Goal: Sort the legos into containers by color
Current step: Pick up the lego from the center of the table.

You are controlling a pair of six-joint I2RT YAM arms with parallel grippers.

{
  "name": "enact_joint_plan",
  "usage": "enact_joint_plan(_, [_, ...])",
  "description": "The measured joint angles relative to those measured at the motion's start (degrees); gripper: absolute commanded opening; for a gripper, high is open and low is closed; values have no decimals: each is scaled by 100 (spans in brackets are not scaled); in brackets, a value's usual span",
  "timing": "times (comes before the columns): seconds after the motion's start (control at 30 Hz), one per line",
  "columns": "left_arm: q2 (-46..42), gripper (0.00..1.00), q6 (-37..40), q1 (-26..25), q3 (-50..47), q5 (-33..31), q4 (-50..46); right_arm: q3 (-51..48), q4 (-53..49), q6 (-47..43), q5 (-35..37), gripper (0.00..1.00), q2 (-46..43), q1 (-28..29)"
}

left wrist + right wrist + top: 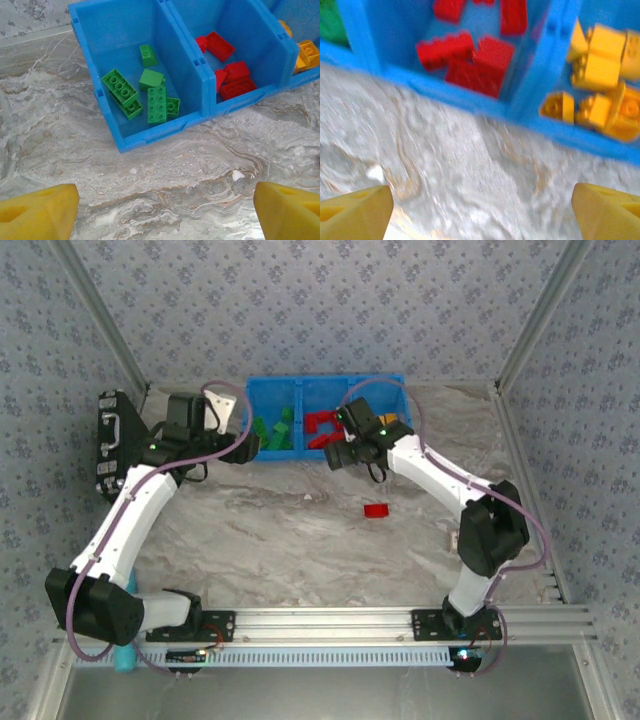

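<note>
The right wrist view is smeared: the red legos (470,60) and orange-yellow legos (602,75) show no clear studs, and the green legos (329,25) are cut by the left edge. In the left wrist view the bin (200,95) loses its right compartment past the frame. From above, the right arm (430,465) covers much of that compartment, and the left gripper (250,448) hides the bin's near-left corner.
</note>
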Motion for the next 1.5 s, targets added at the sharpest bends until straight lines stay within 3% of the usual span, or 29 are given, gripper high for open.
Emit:
enact_joint_plan(0.27, [-184, 91, -2, -11, -22, 107, 164, -1272, -616, 966, 175, 99, -874, 33])
enact_joint_plan(0.47, [-315, 91, 0, -15, -129, 162, 205, -1860, -678, 1696, 144, 99, -918, 83])
enact_joint_plan(0.73, [-636, 92, 4, -48, -404, 160, 249, -1952, -551, 2022, 59, 99, -660, 98])
enact_joint_plan(1.13, [-1440, 94, 361, -48, -446, -33, 33, -1731, -299, 2079, -264, 99, 435, -48])
enact_joint_plan(1.2, [-1515, 94, 398, -48, -461, -59, -9, -1722, -299, 2079, -264, 97, 455, -50])
enact_joint_plan(1.5, [-1593, 95, 455, -48, -625, -260, -83, -1738, -291, 2124, -306, 64, 485, -59])
